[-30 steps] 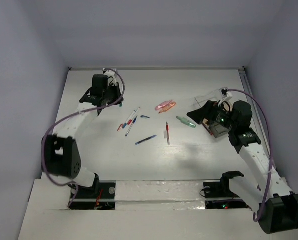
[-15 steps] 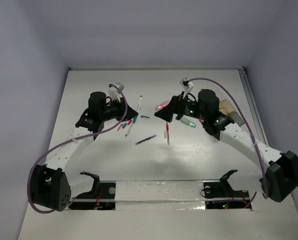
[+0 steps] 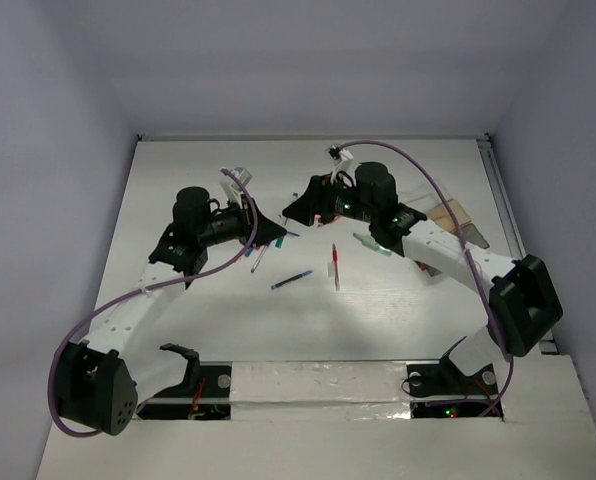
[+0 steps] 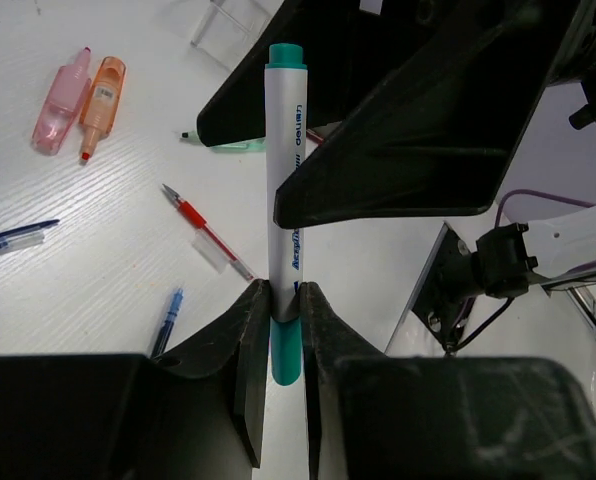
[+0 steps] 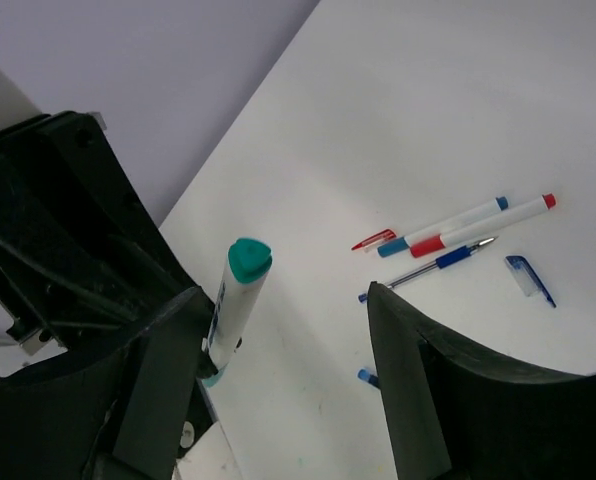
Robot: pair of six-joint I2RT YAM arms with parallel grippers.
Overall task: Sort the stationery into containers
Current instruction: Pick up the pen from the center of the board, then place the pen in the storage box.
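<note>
White table under lilac walls: from above, the left gripper and right gripper meet over its middle, and the containers sit near the right edge. At the left wrist, the left gripper is clamped on a teal-capped white marker, held above a red pen. At the right wrist, the right gripper straddles that marker with its fingers spread apart.
</note>
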